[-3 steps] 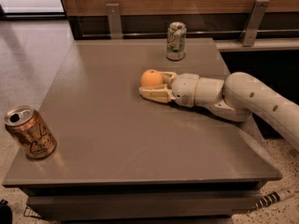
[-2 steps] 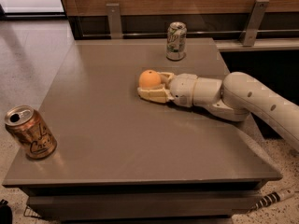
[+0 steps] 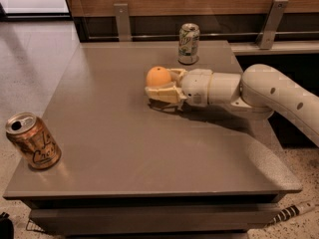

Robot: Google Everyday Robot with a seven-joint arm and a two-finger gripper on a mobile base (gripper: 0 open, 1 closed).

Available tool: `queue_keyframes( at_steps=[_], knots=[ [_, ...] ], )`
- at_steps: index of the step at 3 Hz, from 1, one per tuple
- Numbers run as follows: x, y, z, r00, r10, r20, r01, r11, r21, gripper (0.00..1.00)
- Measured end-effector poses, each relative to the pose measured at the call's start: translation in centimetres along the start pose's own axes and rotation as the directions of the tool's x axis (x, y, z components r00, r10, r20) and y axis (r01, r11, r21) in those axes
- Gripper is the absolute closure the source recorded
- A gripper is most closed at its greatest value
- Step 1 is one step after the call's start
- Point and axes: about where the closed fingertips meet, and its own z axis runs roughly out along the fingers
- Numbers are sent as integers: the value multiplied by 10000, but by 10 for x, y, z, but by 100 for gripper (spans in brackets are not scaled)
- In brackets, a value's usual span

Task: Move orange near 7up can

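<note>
1. The orange (image 3: 158, 76) is showing as a round, smooth fruit, sitting between the fingers of the end effector (image 3: 155, 85) near the middle of the counter (image 3: 124, 153).
2. It is at about 7 o'clock from the 7up can (image 3: 189, 44), near it but not touching. The can is standing upright at the counter's 12 o'clock edge.
3. The arm (image 3: 279, 91) is reaching in low from 3 o'clock, wrist level and fingers pointing toward 9 o'clock.
4. The end effector is clasping the orange, one finger behind it and one in front.
5. Compared with a second ago, the orange and wrist are slightly higher above the counter.
6. A copper-gold can (image 3: 33, 141) is standing well apart at 8 o'clock.
</note>
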Motion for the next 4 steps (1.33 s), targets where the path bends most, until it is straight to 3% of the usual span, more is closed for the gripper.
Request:
queue_keyframes(
  at_steps=[1,2,4],
  knots=[
    [-28,19,-8,9993,-374,-47,373,9992,-118,100],
    [-41,48,-12,9988,-465,127,468,9987,-214,100],
    [-37,135,-4,9994,-117,318,129,9992,-378,100]
  ],
)
